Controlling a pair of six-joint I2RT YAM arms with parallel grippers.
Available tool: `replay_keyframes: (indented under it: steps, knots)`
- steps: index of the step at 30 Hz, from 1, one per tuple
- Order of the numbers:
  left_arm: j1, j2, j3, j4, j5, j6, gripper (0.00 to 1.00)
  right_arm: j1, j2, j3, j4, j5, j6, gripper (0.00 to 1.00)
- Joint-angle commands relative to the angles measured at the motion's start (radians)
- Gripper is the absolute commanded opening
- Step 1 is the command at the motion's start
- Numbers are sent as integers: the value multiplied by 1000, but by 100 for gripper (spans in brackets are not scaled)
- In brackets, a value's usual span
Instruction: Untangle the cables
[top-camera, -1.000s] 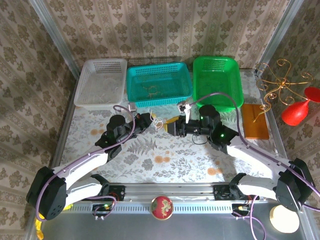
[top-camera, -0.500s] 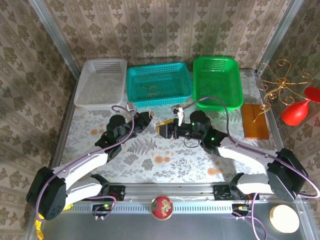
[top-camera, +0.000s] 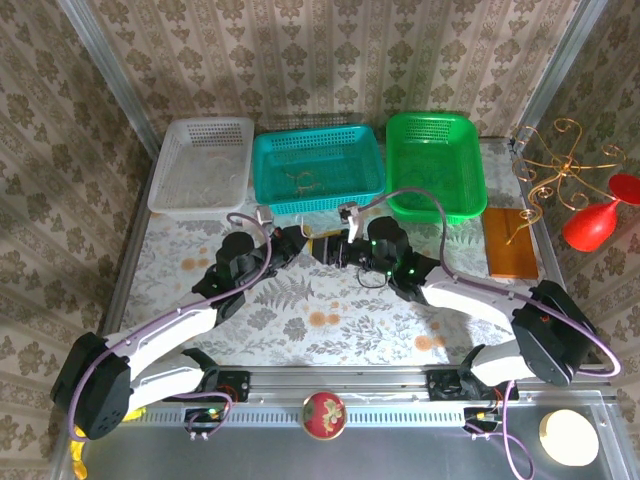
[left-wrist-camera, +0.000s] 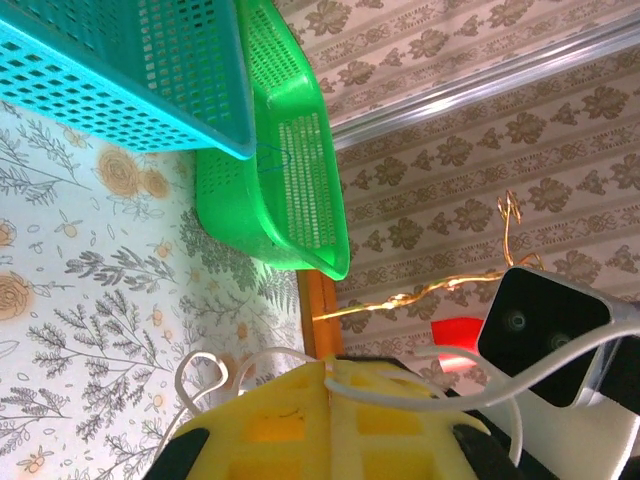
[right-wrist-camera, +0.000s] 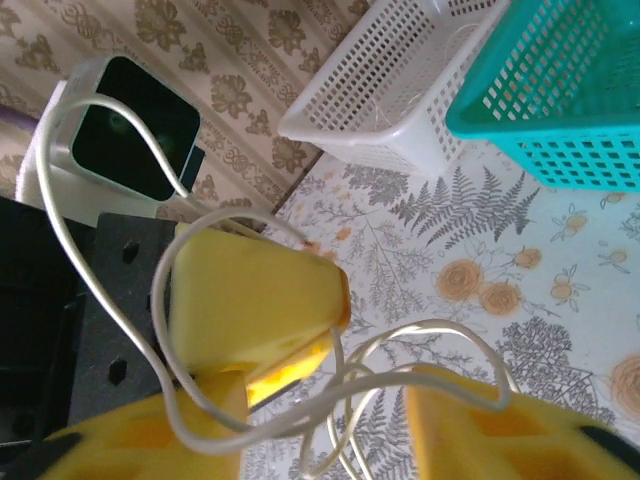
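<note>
Right wrist view, cables: a thin whitish cord (right-wrist-camera: 432, 323) hangs in loose loops in the gap between the two end effectors, above the middle of the desk (top-camera: 330, 300).
Cables, where: at mid-desk, just near of the teal basket (top-camera: 320, 200); from above the cord (top-camera: 318, 243) is a small pale tangle where the two arms meet.
Cables, other: a yellow-orange cord (top-camera: 303, 181) lies apart, inside the teal basket.
Handling: I judge the cord very light, soft and floppy. It keeps no shape, sags into loops and would slip through a loose pinch. A hard pull is more likely to tighten a knot than to break anything.
Where to hold: on a free run of cord just beside a crossing, not on the crossing itself, so that the loop can be drawn open.
Left end effector (left-wrist-camera: 330, 375): pads pressed together, pinching the whitish cord (left-wrist-camera: 200, 356), which loops out to its side.
Right end effector (right-wrist-camera: 330, 400): pads spread, cord loops draped across the gap. The tip of the left end effector (right-wrist-camera: 250, 305) sits just beyond them. Whether it bites on cord I cannot tell.
Far side: white basket (top-camera: 210, 123) at left, teal basket in the middle, green basket (top-camera: 435, 118) at right.
</note>
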Motion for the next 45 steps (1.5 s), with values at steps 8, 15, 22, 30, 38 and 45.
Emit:
replay_keyframes:
  steps: [8,15,22,30,38,45]
  knots:
    - [68,-26,44,15,10,6,0,3,-40,-91,-10,-1,-18,0]
    - [194,-50,75,7,70,26,0,-4,-137,-244,-62,20,-54,0]
    - [349,-120,72,-53,129,46,0,-126,-298,-356,-124,28,-34,0]
    - [538,-219,50,-162,197,76,0,-345,-546,-413,-294,93,24,0]
    - [722,-253,113,-198,291,65,0,-459,-668,-447,-407,159,81,0]
    - [766,-198,223,-160,318,45,0,-465,-612,-455,-326,34,95,0]
